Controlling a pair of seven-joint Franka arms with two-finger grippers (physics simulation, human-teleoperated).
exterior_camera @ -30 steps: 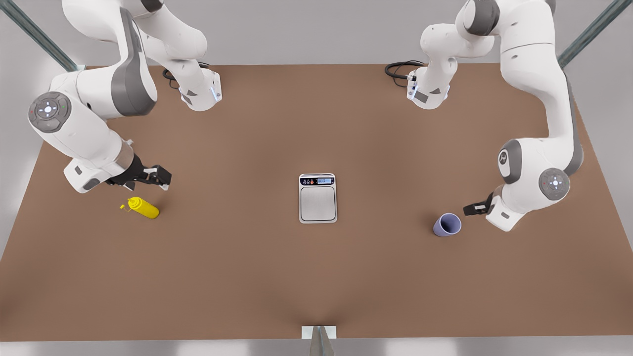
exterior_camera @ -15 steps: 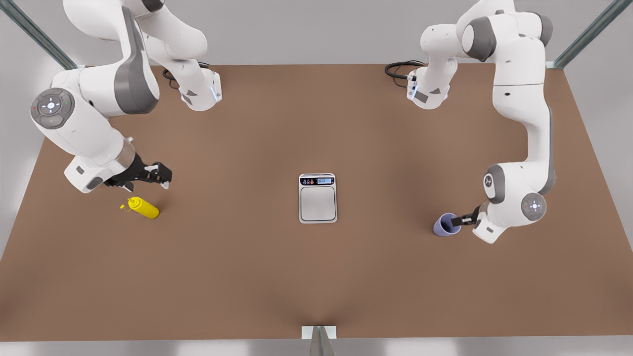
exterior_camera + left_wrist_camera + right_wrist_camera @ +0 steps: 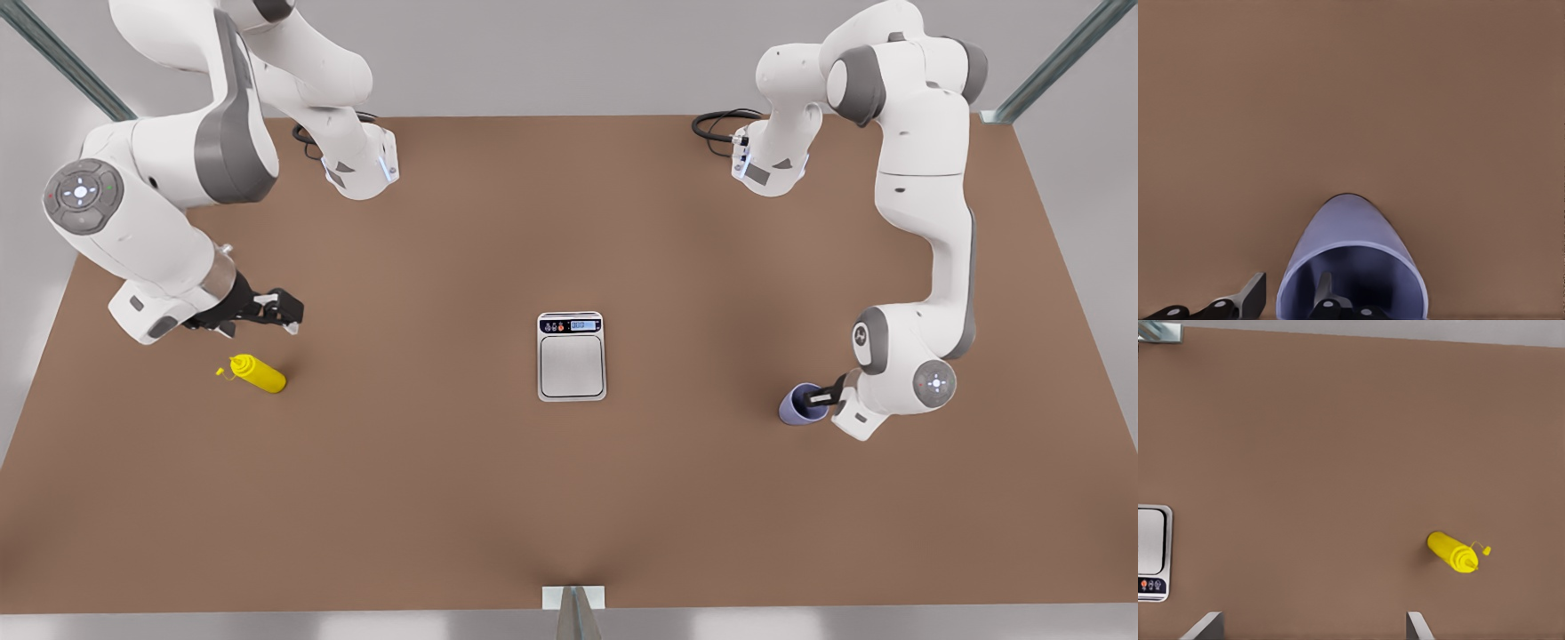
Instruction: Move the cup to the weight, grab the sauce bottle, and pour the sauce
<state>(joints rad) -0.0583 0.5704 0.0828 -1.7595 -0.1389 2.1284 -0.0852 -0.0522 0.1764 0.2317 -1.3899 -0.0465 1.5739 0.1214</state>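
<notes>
The pale lavender cup stands on the brown table at the front view's right. My left gripper is at its rim. In the left wrist view the cup sits close, with one finger inside its mouth and the other finger outside the wall; the gripper is open. The weight lies flat at the table's middle, and its edge also appears in the right wrist view. The yellow sauce bottle stands upright at the front view's left. My right gripper hovers open just behind it.
Both arm bases stand at the table's back edge, with black cables beside them. A small metal bracket sits at the middle of the front edge. Bare brown table surrounds the weight.
My left arm swung in and down toward the cup, and one finger now reaches into its mouth. My right gripper drifted slightly back and toward the front view's left. Cup, weight and bottle stayed put.
</notes>
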